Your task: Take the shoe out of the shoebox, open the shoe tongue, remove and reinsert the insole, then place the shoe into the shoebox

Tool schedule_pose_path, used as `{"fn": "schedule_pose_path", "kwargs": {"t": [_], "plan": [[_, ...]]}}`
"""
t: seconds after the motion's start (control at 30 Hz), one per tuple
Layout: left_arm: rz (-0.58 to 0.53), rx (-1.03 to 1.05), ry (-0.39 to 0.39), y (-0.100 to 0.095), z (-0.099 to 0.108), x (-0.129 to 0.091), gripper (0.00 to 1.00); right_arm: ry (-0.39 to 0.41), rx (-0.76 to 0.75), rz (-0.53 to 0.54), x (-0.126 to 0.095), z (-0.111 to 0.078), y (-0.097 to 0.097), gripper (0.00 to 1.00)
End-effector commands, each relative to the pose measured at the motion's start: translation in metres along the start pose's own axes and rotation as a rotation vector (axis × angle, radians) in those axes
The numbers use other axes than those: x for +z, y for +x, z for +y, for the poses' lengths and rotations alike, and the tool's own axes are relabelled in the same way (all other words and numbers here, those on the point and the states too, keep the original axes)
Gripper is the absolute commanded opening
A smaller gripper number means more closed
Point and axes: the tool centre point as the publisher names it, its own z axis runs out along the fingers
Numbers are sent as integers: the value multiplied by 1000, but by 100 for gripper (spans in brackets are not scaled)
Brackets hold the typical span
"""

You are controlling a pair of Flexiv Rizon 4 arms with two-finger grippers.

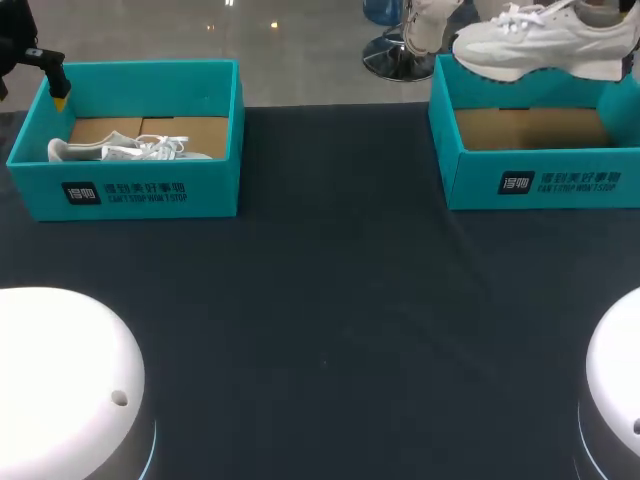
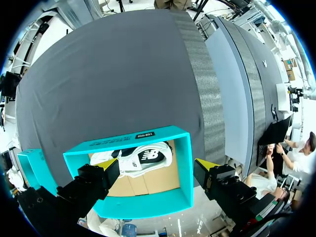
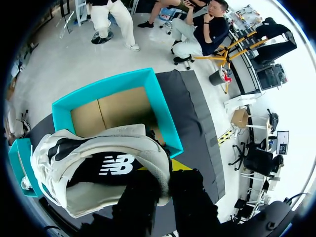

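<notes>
Hanging above the right shoebox [image 1: 540,185], long axis along it and toe toward the left shoebox [image 1: 140,190], the shoe [image 1: 545,45] is clamped at its heel end by the right gripper [image 3: 170,173]; the left gripper [image 2: 158,165], jaws apart, hovers over that other box's second shoe [image 2: 133,160].

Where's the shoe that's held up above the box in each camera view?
Head view: lifted shoe at the far right, above the right shoebox.
Left wrist view: lifted shoe small at the far left edge, by the right shoebox.
Right wrist view: lifted shoe close up, over the right shoebox.
Shared landmark: the right shoebox.
</notes>
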Motion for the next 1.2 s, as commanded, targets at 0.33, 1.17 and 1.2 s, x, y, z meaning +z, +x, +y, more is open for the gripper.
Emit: {"fn": "schedule_pose_path", "kwargs": {"t": [0.33,1.17,1.2], "plan": [[2,0,-2,0,-1,0,100,-133,-15,-38,-22,-149,17,0],[2,0,-2,0,-1,0,100,-85,-161,-24,-30,-236,66,0],[2,0,-2,0,-1,0,100,-85,-161,-24,-30,-236,66,0]]}}
